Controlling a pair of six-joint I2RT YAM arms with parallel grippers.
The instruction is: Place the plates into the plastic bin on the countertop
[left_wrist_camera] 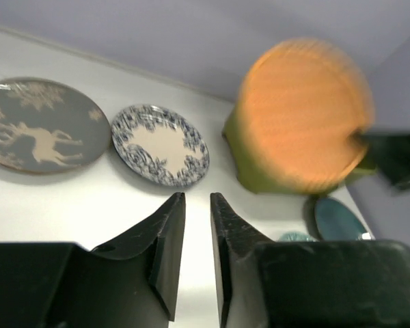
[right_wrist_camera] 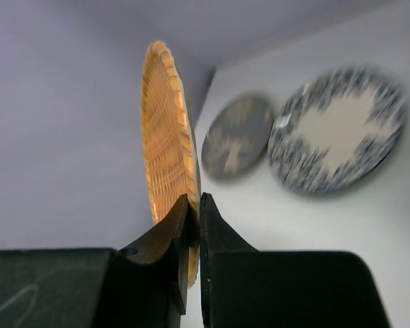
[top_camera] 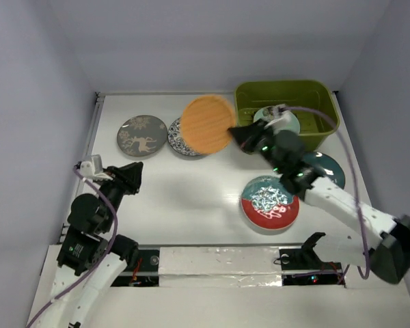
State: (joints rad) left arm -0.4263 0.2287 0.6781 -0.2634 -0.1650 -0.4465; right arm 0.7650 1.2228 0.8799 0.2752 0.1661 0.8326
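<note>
Over the countertop [top_camera: 191, 198], the outstretched right tool [top_camera: 238, 134] pinches the orange plate [top_camera: 207, 124] aloft.

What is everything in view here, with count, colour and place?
countertop: 1, white, under everything
silver tape: 1 strip, silver, near edge
plastic bin: 1, olive green, far right
mint plate: 1, mint green, in the plastic bin, partly hidden
grey deer plate: 1, grey, far left
blue floral plate: 1, white and blue, right of the grey deer plate
orange plate: 1, orange, held aloft by the bin's left side
red-and-teal plate: 1, red and teal, flat, centre right
dark teal plate: 1, dark teal, right side, partly hidden
left gripper: 1, black, nearly shut, empty
right gripper: 1, black, shut on the orange plate's rim
</note>
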